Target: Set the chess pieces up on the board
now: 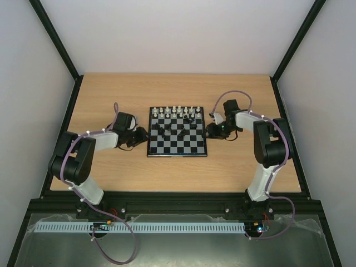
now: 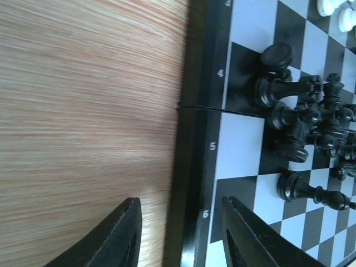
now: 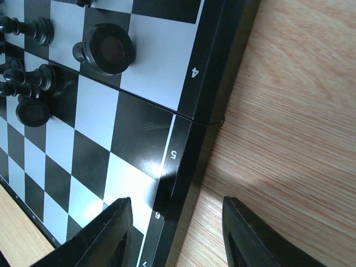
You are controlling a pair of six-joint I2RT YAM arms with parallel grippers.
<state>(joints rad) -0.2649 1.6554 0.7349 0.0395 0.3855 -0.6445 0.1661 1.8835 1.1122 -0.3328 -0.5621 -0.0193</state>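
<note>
Left and right jaws parted astride the board [image 1: 177,147]

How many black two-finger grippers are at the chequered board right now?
2: the left gripper, open, straddles the left edge of the board; the right gripper, open, straddles its right edge.

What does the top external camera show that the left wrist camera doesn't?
Only top external: both arms, the right gripper, the whole board and the full row of white pieces along its far edge. Only left wrist: the border numbers 4, 5 and 6, the seam across the board, and that several black pieces lie toppled. Both: the board, the black cluster mid-board, the wooden table and the left gripper, its fingers open and empty.
</note>
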